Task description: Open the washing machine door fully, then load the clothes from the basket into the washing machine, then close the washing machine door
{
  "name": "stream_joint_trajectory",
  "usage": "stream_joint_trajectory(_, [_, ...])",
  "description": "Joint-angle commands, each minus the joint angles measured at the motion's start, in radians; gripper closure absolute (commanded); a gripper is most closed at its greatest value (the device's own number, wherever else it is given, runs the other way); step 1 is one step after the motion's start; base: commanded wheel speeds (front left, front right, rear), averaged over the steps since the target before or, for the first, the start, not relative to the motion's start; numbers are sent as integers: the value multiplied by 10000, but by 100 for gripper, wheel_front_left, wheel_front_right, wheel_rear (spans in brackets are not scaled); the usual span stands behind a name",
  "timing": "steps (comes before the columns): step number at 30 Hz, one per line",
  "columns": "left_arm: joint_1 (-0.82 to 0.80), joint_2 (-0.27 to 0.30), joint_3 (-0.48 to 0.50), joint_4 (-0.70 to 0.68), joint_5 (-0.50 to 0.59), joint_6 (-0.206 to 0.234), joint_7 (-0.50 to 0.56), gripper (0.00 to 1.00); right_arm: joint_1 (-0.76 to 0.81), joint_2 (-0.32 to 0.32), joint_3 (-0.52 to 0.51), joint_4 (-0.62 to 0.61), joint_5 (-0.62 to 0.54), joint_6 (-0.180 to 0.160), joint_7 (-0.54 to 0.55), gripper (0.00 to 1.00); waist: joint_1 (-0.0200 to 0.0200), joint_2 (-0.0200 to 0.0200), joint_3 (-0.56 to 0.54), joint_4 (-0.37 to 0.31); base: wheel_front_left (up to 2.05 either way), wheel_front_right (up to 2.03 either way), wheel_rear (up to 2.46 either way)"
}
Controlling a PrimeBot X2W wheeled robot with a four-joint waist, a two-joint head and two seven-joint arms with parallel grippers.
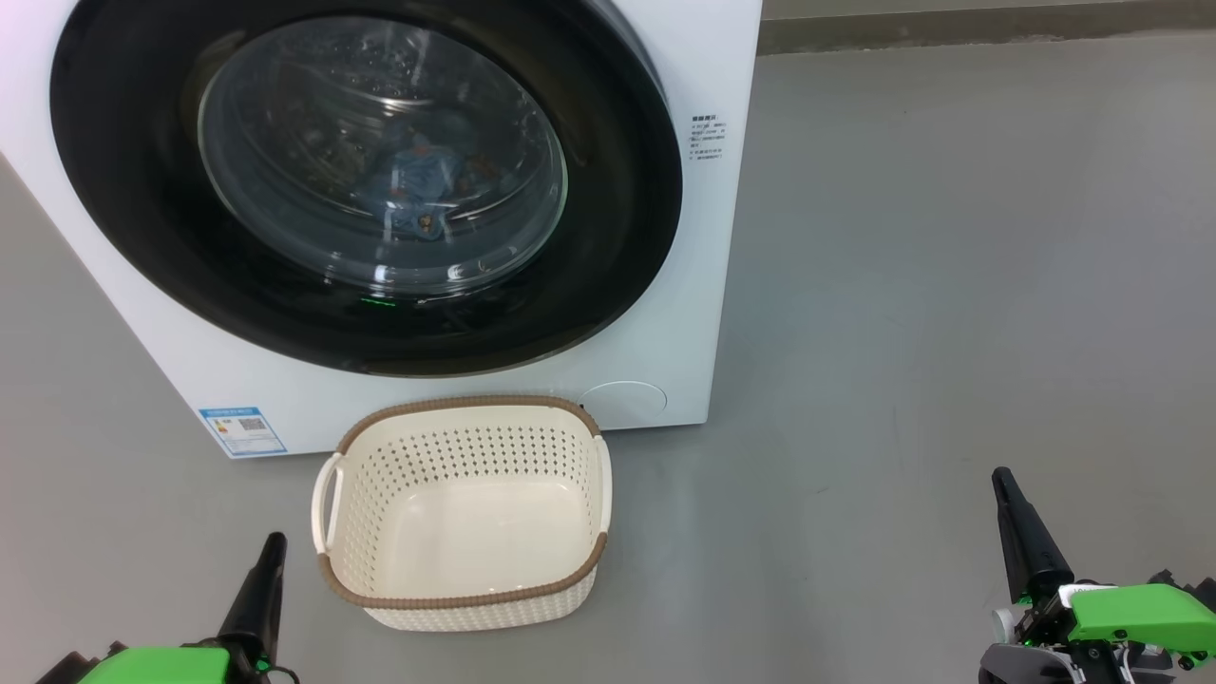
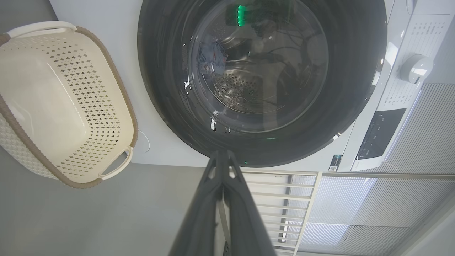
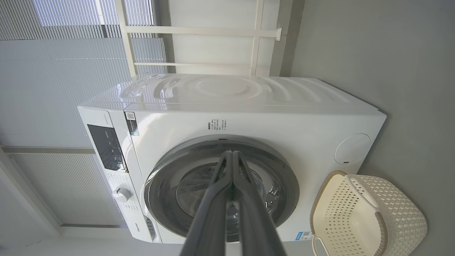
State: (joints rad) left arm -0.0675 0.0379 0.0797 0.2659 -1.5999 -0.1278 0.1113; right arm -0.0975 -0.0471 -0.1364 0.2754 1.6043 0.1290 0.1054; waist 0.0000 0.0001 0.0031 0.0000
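Note:
The white washing machine [image 1: 708,237] fills the upper left of the head view. Its round black-rimmed door [image 1: 608,190] lies shut flat against the front. Behind the glass window the light blue printed clothes [image 1: 418,185] rest in the steel drum, also glimpsed in the left wrist view [image 2: 212,58]. On the grey floor just before the machine stands the cream perforated basket [image 1: 465,513] with nothing in it. My left gripper [image 1: 271,551] is shut at the lower left, beside the basket's near left corner. At the lower right my right gripper [image 1: 1002,484] is shut too, well off from the machine.
Open grey floor [image 1: 950,285] spreads to the right of the machine. A blue label sticker [image 1: 242,430] and a round white cap [image 1: 624,401] sit low on the machine's front. Its control panel and dial [image 3: 122,194] are at the top, window blinds behind.

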Motion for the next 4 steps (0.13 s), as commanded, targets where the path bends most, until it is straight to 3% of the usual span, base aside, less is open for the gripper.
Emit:
stream_joint_trajectory(1, [-404, 124, 344, -210, -85, -29, 21, 100, -105, -31, 227, -307, 44, 17, 78, 100, 0, -1, 0, 0, 0, 0, 0])
stream_joint_trajectory(4, [-404, 124, 344, -210, -86, -29, 21, 100, -105, -31, 227, -307, 44, 17, 78, 100, 0, -1, 0, 0, 0, 0, 0])
